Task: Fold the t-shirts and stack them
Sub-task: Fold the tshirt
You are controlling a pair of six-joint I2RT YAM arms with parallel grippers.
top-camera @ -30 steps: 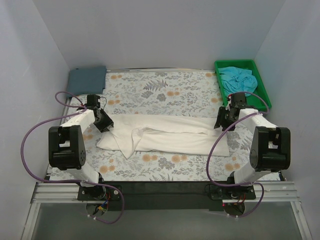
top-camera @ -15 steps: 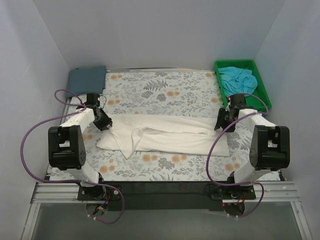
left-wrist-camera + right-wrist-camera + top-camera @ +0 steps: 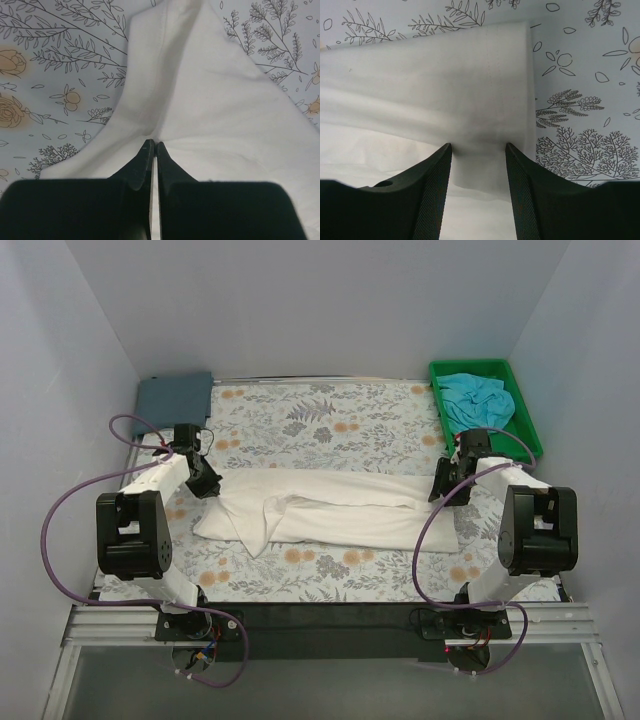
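Our left claw (image 3: 153, 147) is clamped on the cream t-shirt (image 3: 340, 510) at its left end. The right claw (image 3: 479, 150), half open around the right hem, could slip off.

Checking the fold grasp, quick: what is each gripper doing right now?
Left gripper: closed, pinching the cream-white t-shirt.
Right gripper: open, fingers over the same shirt, just inside its edge.

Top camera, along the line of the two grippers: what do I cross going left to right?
left gripper → cream-white t-shirt → right gripper
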